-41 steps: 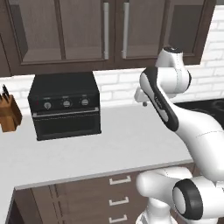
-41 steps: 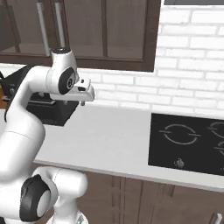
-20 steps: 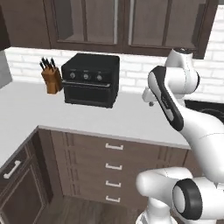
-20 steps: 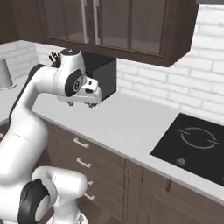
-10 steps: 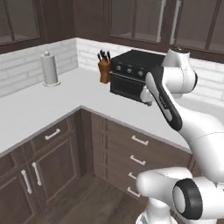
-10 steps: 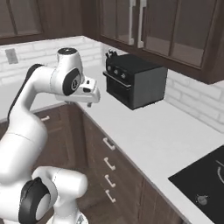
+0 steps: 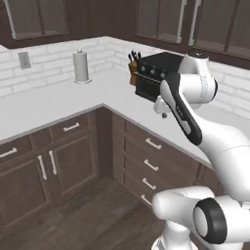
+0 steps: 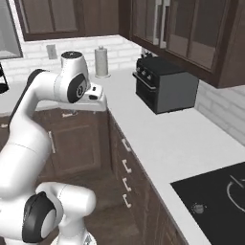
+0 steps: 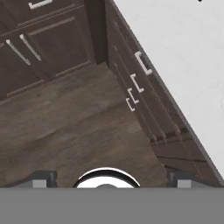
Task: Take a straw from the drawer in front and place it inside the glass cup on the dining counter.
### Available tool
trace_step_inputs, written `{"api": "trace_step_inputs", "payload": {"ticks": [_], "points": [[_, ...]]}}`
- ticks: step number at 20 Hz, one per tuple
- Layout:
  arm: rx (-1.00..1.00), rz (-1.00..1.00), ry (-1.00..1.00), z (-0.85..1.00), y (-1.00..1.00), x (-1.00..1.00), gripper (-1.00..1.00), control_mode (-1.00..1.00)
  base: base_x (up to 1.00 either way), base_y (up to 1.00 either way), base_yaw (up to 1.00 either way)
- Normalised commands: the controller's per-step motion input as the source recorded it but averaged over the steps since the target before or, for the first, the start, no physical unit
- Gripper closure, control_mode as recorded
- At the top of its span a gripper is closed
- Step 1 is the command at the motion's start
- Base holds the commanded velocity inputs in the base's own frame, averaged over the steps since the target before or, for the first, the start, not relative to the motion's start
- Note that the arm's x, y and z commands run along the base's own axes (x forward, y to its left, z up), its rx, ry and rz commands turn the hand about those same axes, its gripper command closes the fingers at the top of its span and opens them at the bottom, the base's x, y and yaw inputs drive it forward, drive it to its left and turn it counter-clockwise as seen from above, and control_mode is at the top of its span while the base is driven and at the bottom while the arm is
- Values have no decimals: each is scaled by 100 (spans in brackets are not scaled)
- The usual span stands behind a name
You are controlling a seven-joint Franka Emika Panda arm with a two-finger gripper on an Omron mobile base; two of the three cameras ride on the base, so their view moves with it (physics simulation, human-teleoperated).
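Note:
My gripper (image 7: pixel 163 113) hangs open over the wooden floor (image 9: pixel 65 127), pointing down, with nothing between its fingers. In the hand view the two dark fingertips (image 9: pixel 42 177) stand far apart at the bottom edge. In the right base view the hand (image 8: pixel 97 98) sits in front of the counter corner. The straw, the glass cup and the dining counter are out of view. Several dark brown drawers with white bar handles (image 7: pixel 152 166) (image 9: pixel 138 83) sit under the wall counter. I cannot tell whether any of them is the task's drawer.
An L-shaped white wall counter (image 7: pixel 58 102) wraps the corner. On it stand a black toaster oven (image 7: pixel 156 78) (image 8: pixel 165 83), a knife block (image 7: pixel 133 68) and a paper towel roll (image 7: pixel 81 67) (image 8: pixel 101 61). A black cooktop (image 8: pixel 215 196) lies at the right. Dark wall cabinets hang above.
The whole picture has swung: the base has turned, so the toaster oven slid to the far side and the counter corner came into view. The gripper has stayed open.

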Motion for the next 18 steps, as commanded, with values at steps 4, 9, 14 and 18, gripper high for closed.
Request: {"api": "trace_step_inputs", "payload": {"ticks": [4, 9, 14, 18], "points": [[0, 0, 0, 0, 0, 0, -100, 100, -29, -60, 29], [0, 0, 0, 0, 0, 0, -100, 100, -1, -69, 16], [0, 0, 0, 0, 0, 0, -100, 100, 0, -77, 12], [-1, 10, -9, 1, -12, -4, -100, -100, 0, -14, 3]]}}
